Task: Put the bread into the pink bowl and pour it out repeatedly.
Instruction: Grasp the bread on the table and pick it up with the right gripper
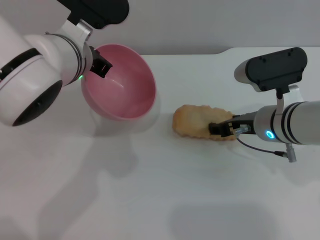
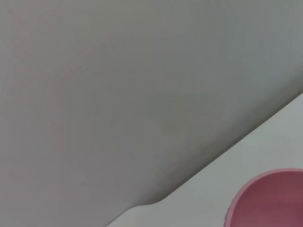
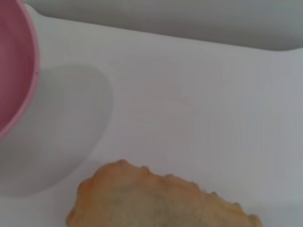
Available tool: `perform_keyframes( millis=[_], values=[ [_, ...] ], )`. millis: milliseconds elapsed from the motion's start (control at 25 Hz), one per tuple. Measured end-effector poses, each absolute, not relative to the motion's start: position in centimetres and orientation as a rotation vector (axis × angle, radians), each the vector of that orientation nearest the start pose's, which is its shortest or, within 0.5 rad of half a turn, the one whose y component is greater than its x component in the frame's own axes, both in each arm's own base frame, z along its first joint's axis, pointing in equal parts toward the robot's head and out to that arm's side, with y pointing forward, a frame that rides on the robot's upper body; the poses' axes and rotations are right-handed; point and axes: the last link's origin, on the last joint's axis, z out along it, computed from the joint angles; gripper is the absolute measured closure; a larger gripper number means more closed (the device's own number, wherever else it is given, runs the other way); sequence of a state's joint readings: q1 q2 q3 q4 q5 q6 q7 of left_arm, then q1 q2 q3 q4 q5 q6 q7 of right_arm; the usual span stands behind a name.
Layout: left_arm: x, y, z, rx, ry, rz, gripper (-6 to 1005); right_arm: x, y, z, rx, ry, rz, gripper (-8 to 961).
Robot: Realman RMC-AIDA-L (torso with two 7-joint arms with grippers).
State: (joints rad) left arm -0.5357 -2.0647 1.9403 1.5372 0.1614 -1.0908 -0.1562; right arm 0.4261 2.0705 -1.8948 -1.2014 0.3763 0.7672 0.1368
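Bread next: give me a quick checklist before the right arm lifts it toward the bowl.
1. Bread lying free on the table, plain side up: ok.
2. Right gripper at the bread's near end, fingers on it: ok; firm grip: cannot tell.
3. Pink bowl empty: ok.
4. Bowl ready to receive: not ok; the left gripper holds it by the rim, tilted with its opening toward the bread.
5. Table between bread and bowl free of other things: ok.
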Motion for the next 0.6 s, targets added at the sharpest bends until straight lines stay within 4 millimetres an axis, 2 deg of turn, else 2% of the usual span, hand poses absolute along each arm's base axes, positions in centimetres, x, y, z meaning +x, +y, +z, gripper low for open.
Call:
perform_keyframes(
  millis=[320, 600],
  values=[
    [-13.1, 38.1, -1.4, -1.981, -0.502, 0.32, 928, 20.8, 35.6, -7.5, -2.139, 1.11, -0.081, 294],
    [-13.3, 38.2, -1.4, -1.973, -0.521, 0.313, 927, 19.2, 35.3, -5.1, -2.119, 1.042, -0.04, 363]
  ],
)
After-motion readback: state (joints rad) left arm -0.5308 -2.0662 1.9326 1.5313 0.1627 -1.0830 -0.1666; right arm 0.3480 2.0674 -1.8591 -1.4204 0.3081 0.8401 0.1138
